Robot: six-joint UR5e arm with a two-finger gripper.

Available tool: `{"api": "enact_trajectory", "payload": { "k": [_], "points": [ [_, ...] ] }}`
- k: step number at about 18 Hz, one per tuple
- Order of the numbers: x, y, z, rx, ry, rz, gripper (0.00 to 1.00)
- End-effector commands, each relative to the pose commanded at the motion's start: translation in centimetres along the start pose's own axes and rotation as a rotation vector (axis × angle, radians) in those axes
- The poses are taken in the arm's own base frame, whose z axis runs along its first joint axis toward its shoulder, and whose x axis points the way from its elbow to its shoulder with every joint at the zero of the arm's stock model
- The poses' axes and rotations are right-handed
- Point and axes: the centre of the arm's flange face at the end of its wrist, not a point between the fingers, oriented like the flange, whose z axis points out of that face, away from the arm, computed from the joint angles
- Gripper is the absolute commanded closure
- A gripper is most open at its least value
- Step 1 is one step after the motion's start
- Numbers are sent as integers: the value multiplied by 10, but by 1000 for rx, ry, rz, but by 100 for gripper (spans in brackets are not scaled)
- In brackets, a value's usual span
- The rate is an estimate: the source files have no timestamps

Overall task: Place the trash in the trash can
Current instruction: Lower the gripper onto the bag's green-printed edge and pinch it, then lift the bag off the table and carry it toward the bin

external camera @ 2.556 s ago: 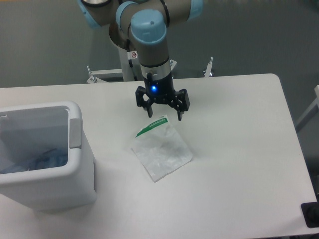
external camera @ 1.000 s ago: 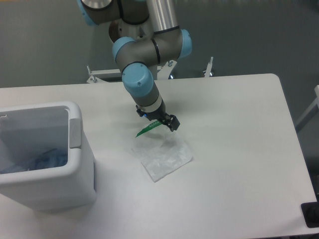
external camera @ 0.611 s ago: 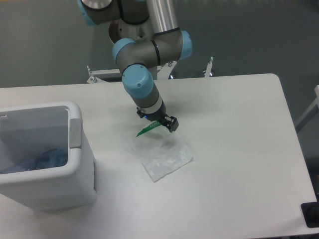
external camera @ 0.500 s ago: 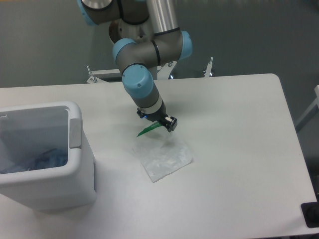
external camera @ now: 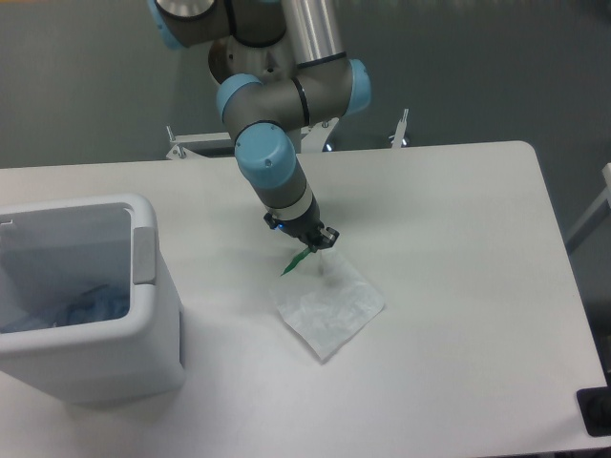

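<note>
- My claw [external camera: 318,242] is pinching the green-and-white strip end of the plastic bag [external camera: 329,307], its fingers pressed together on that top edge.
- The strip is lifted off the table [external camera: 458,248] and tilts down to the left; the bag's translucent body trails below it, with its lower corner resting on the table near the middle.
- My arm [external camera: 277,172] slants down from the table's far edge to the bag.
- The trash can [external camera: 143,315] stands at the table's left edge, toward the near corner, well apart from the bag.
- Inside the trash can I can see a bluish shape [external camera: 86,307] low against the wall; it looks like the plastic bottle, but I cannot make out its cap.
</note>
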Motion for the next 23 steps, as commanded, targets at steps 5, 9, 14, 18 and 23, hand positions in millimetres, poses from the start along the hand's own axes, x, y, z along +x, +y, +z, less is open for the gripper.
{"api": "enact_trajectory", "payload": {
  "k": [5, 9, 14, 18, 23],
  "points": [
    [-60, -1, -93, 165, 39, -157, 100],
    [-93, -6, -174, 323, 100, -335, 100],
    [-96, 3, -246, 513, 169, -481, 100],
    [-81, 10, -314, 694, 281, -622, 100],
    [-59, 19, -372, 800, 396, -797, 100]
  ]
}}
